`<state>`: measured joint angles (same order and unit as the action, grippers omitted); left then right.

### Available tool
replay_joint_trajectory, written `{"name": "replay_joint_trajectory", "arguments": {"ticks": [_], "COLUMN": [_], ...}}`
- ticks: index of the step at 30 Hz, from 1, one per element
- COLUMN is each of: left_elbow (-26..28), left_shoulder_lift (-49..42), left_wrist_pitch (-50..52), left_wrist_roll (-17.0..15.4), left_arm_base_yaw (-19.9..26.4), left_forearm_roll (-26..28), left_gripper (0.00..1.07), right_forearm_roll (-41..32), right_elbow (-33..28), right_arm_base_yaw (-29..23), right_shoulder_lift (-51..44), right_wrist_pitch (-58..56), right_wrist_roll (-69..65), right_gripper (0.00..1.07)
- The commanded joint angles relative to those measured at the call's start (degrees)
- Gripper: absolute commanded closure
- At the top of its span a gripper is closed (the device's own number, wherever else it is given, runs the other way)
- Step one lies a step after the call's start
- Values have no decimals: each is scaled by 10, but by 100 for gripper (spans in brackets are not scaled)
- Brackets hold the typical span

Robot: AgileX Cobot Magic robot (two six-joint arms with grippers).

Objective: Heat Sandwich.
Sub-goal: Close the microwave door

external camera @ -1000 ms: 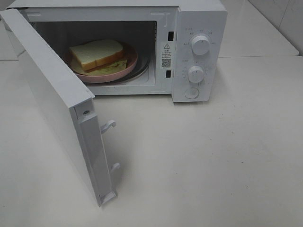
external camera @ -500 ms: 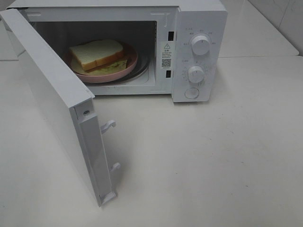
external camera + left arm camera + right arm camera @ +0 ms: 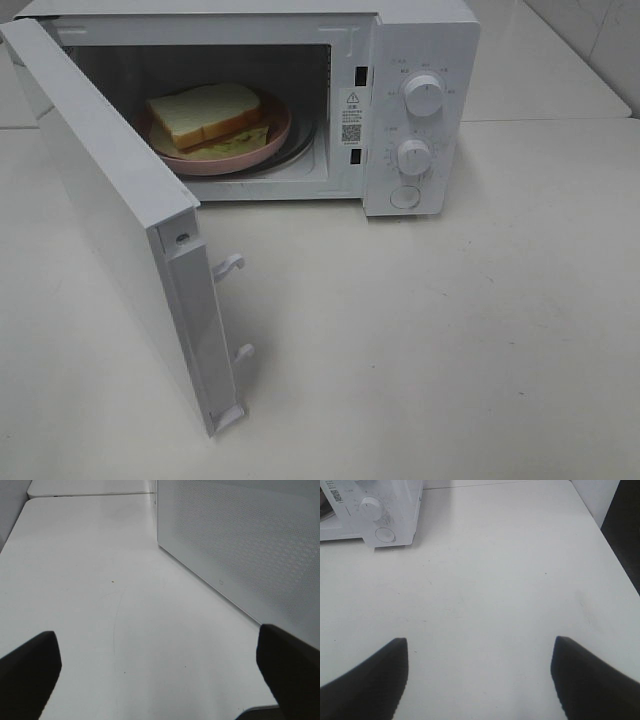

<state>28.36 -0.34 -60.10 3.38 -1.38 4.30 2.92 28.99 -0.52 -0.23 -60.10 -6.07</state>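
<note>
Down at your wrists, both grippers hang released. Your left gripper (image 3: 156, 630) has its dark fingers (image 3: 27, 672) spread wide, and only the white table (image 3: 100, 580) shows between them. The perforated face of the microwave door (image 3: 240, 545) stands just beside it on one side. Your right gripper (image 3: 480, 639) is parted too, with bare tabletop between its fingers (image 3: 590, 680). It sits well apart from the microwave (image 3: 380, 505), whose lower knob (image 3: 370, 507) and round button (image 3: 384, 534) you can see at the far edge of that view.

From the high camera, the nearest thing is the free edge of the door, swung fully open towards you on the left. Its two white latch hooks (image 3: 230, 265) stick out over the table. Behind it sits the white microwave body, with the control panel on the right. That panel carries an upper knob (image 3: 424, 95), the lower knob below it and the button at the bottom.

Farthest back, inside the open cavity, you find the sandwich (image 3: 205, 112). It rests on a pink plate (image 3: 275, 135) on the cavity floor. The white bread lies on top, with orange filling and a pale green layer showing at its front edge.
</note>
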Motion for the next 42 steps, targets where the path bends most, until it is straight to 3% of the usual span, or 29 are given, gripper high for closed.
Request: {"name": "replay_joint_trajectory", "arguments": {"ticks": [1,42], "left_elbow": [-2,11], "left_shoulder_lift": [-10,-5], "left_wrist_pitch": [7,23], "left_wrist_roll": [-1,-5], "left_arm_base_yaw": [-2,-2], "left_forearm_roll": [3,10], "left_gripper": [7,7], "right_forearm_roll": [-3,-3], "right_elbow": [-2,-1], "right_arm_base_yaw": [5,5], "right_shoulder_lift": [-15,-15], "right_wrist_pitch": [6,6], "right_wrist_roll": [2,2], "right_gripper": [31,31]}}
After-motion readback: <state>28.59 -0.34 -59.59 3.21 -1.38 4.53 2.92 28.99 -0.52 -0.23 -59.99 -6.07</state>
